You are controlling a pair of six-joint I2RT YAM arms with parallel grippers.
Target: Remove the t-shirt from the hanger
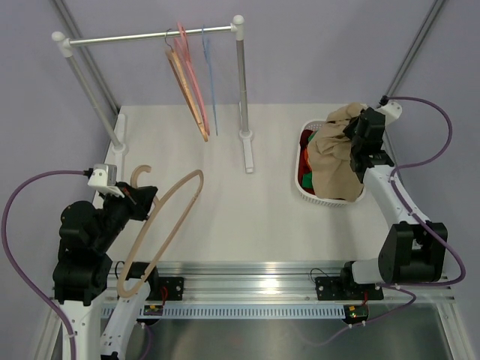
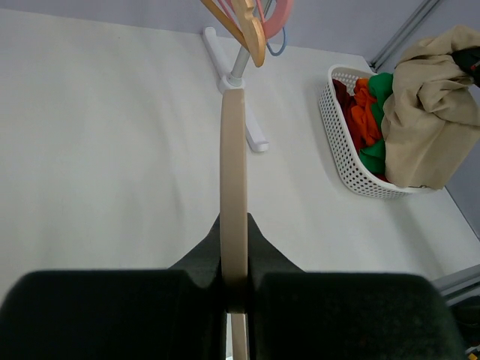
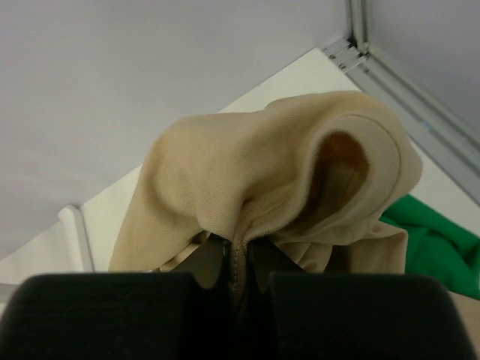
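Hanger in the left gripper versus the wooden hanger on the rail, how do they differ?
The hanger is pale beige; the wooden hanger is a darker orange-tan. The hanger is clamped in the left gripper, slanting over the front of the table; the wooden hanger hangs from the rail at the back. Both are bare, with no garment on them.

Bright, even, diffuse light in all three views. The white tabletop [image 1: 225,157] carries only faint, soft-edged shadows. A pale glare streaks the metal rail [image 1: 262,268] at its near edge. In the wrist views, the left hand [image 2: 234,251] and right hand [image 3: 238,255] appear as dark, blurred shapes close to the lens.
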